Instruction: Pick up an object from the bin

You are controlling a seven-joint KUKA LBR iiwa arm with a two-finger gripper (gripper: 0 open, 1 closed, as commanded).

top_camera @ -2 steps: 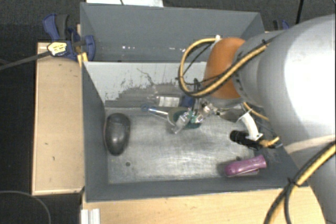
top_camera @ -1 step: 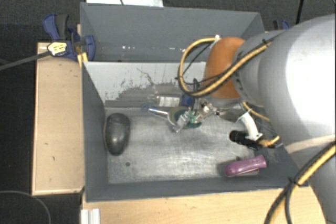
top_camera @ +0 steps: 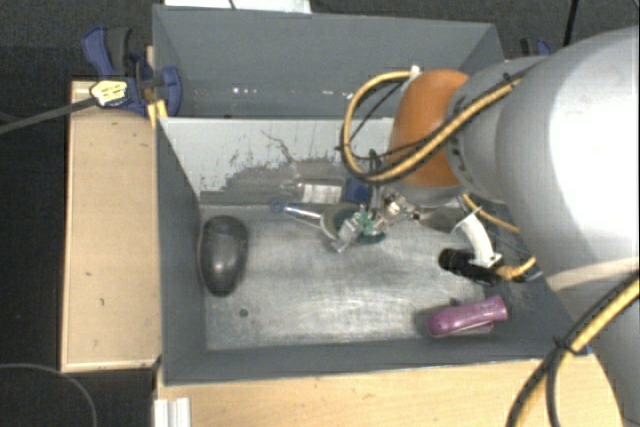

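Reaching into the grey metal bin from the right, the arm with its orange wrist cover holds the hand low over the bin floor, to the right of the dark grey computer mouse and a little farther back than it; whether the hand is open or closed I cannot tell, since its tip is too cluttered to read, and nothing can be made out as held. Right at the hand's tip, on the side facing the mouse, lies a small clear piece with a green patch; whether the hand touches it cannot be told. Between that piece and the mouse, nearer the back wall than the mouse, a slim clear item with a bluish tint lies flat, one end pointing toward the mouse. Well to the right of the mouse, past the hand, sits a black-and-white item; a purple cylindrical thing lies on its side far right of the mouse, close to the front wall. The mouse itself rests alone near the bin's left wall, well apart from the hand.
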